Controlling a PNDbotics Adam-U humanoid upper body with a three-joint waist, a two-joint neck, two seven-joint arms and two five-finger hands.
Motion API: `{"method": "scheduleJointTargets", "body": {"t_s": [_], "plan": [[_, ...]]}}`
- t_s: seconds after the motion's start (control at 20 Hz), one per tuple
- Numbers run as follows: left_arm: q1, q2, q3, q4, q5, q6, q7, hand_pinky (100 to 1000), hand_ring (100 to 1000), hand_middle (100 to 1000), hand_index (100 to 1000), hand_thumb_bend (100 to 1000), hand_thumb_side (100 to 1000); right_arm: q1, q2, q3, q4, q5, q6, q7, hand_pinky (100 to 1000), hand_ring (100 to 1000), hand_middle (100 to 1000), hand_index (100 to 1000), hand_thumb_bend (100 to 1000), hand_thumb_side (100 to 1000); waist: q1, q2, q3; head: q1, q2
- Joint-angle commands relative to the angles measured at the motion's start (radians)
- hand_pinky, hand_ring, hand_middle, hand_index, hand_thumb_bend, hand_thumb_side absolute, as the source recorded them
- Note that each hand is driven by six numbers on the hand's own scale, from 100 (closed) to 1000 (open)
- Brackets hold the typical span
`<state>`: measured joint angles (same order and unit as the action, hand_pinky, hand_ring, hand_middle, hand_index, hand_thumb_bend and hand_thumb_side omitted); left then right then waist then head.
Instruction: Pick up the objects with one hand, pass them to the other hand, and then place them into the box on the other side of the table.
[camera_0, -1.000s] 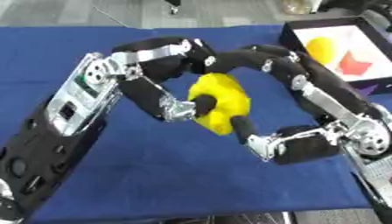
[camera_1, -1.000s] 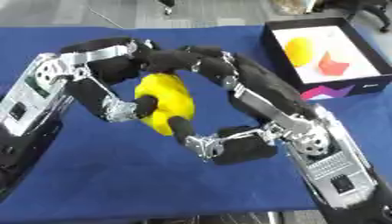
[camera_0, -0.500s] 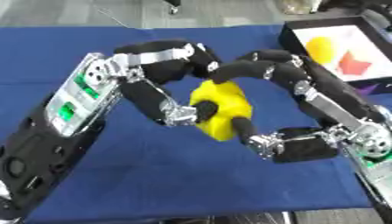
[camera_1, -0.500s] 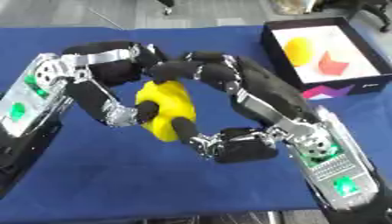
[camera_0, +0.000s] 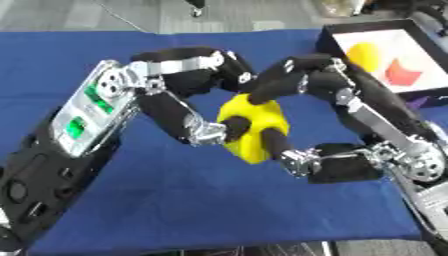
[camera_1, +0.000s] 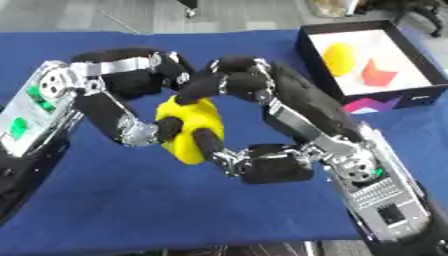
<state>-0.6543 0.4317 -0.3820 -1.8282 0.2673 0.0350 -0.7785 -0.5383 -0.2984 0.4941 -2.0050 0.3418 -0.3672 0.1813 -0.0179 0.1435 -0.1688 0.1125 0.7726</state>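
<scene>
I see a table (camera_0: 175, 200) covered by a blue cloth (camera_1: 131, 210), stretching across my whole view. At its far right corner sits a black box (camera_1: 317, 59) with a white floor, resting directly on the cloth, its near wall showing a pink and purple patch.

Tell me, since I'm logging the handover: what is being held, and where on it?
A yellow block, held between both hands: the left hand curls around its left side, the right hand around its top and right side.
</scene>
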Motion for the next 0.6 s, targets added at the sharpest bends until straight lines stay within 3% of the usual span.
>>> {"method": "scheduleJointTargets", "body": {"t_s": [0.05,0.35,0.4,0.55,0.6], "plan": [[-0.048,0.0,0.001,-0.057,0.031,0.002,0.002,788,524,434,559,147,267,-0.004,-0.017,0.015,0.037,0.025,0.014,-0.012,617,643,531,709,100,100,0.0,-0.021,0.002,-0.005,-0.003],[-0.055,-0.002,-0.001,-0.063,0.035,0.007,0.002,788,524,434,559,148,267,-0.003,-0.014,0.021,0.054,0.031,0.017,-0.023,603,629,516,695,100,100,0.0,-0.022,0.003,-0.006,-0.003],[-0.057,-0.003,-0.001,-0.063,0.035,0.007,0.003,786,526,438,565,157,275,-0.001,-0.014,0.021,0.06,0.031,0.021,-0.025,533,569,454,609,100,100,0.0,-0.024,0.003,-0.007,-0.003],[-0.062,-0.005,-0.003,-0.064,0.031,0.01,0.007,787,531,450,577,170,300,-0.002,-0.01,0.024,0.083,0.04,0.034,-0.049,471,512,396,531,100,100,0.0,-0.027,0.005,-0.01,-0.003],[-0.064,-0.005,-0.003,-0.063,0.029,0.011,0.009,788,538,462,591,214,344,-0.003,-0.009,0.024,0.088,0.045,0.038,-0.06,457,497,356,487,100,100,0.0,-0.027,0.005,-0.01,-0.003]]}}
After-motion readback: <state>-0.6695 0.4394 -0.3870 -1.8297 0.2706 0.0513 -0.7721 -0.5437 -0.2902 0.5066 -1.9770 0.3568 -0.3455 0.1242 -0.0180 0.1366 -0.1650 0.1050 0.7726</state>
